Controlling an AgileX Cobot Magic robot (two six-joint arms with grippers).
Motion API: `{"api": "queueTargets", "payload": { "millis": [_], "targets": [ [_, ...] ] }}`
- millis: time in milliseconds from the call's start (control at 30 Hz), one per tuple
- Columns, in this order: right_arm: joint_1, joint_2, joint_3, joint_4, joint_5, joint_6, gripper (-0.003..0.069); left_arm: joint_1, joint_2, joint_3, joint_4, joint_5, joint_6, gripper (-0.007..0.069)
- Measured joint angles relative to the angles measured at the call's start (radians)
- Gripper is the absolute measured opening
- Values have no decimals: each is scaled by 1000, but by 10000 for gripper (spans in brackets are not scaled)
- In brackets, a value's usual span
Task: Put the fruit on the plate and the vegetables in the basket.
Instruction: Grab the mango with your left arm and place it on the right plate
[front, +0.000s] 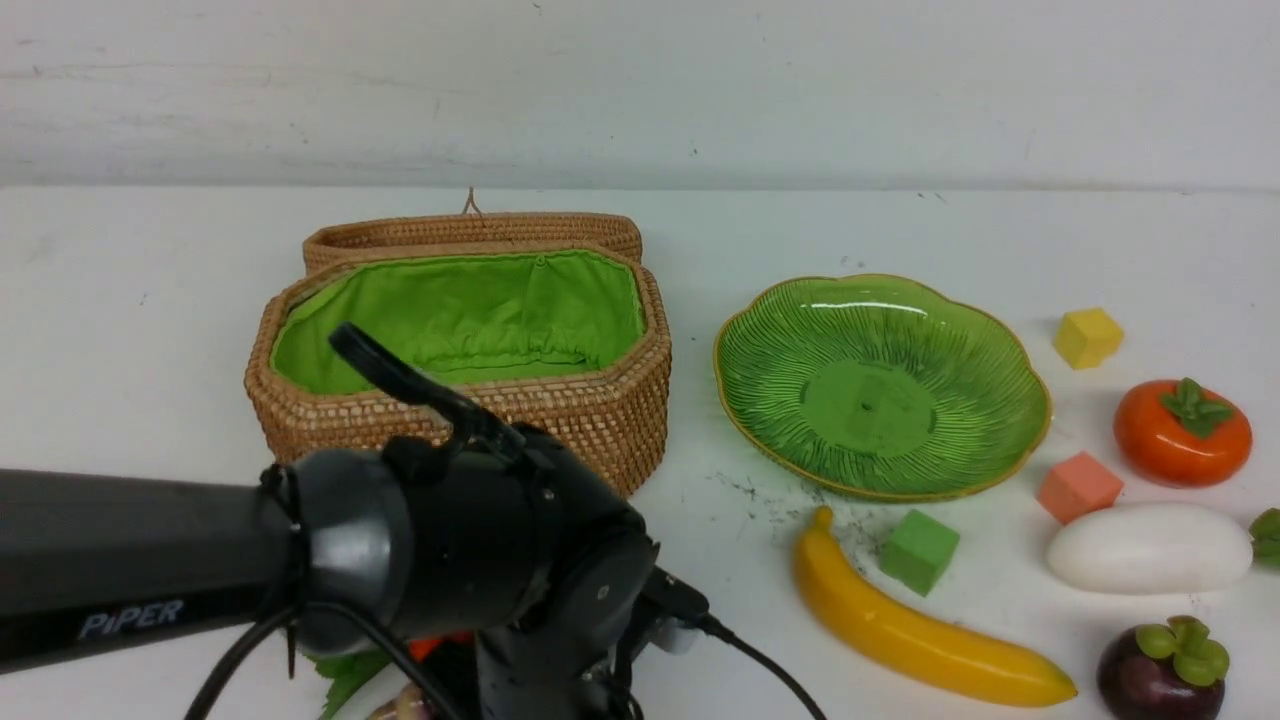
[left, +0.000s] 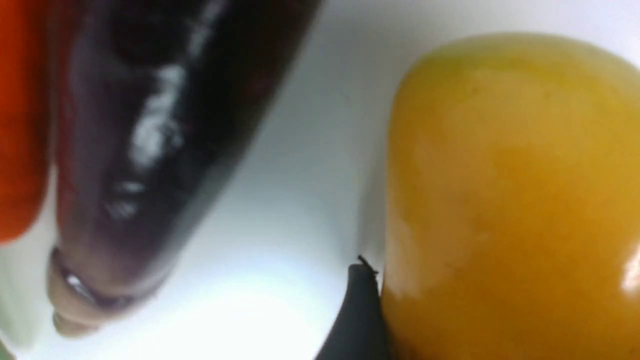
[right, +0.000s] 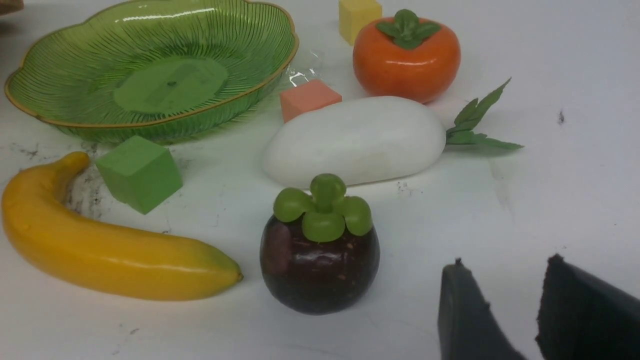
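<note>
From the front, the left arm (front: 150, 560) fills the near left corner and hides its own claw; only a scrap of orange and a green leaf peep out beneath it. The left wrist view shows what lies under there: a dark purple eggplant (left: 150, 150) beside a blurred orange shape at the frame's edge, probably the pepper (left: 20, 125), and apart from them a yellow mango (left: 500, 200), all on the white table (left: 300, 175). One dark finger (left: 359, 310) of the left claw rests against the mango. Its partner is out of frame, so I cannot tell whether that claw is spread or clamped. The right claw (right: 505, 280), unseen from the front, shows in its own wrist view with fingers apart and nothing between them, near the mangosteen (right: 320, 260). Only the front view takes in the basket (front: 600, 420), lid (front: 470, 232) folded back, just left of the plate (front: 880, 385). The banana (front: 920, 630), radish (front: 1150, 548) and persimmon (front: 1180, 435) lie on the table around the plate, among green (front: 918, 550), pink (front: 1078, 486) and yellow (front: 1087, 337) cubes. Pale lettering (front: 133, 618) on the arm reads "PiPER".
</note>
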Motion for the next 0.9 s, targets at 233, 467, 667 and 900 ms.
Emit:
{"api": "queueTargets", "payload": {
  "millis": [233, 467, 667, 900],
  "targets": [
    [0, 0, 0, 0, 0, 0, 245, 0, 1, -192, -129, 165, 140, 584],
    [0, 0, 0, 0, 0, 0, 245, 0, 6, -494, -203, 198, 163, 584],
    [0, 0, 0, 0, 0, 0, 245, 0, 103, -780, -150, 181, 147, 584],
    [0, 0, 0, 0, 0, 0, 245, 7, 344, -1108, -17, 145, 44, 584]
  ]
}}
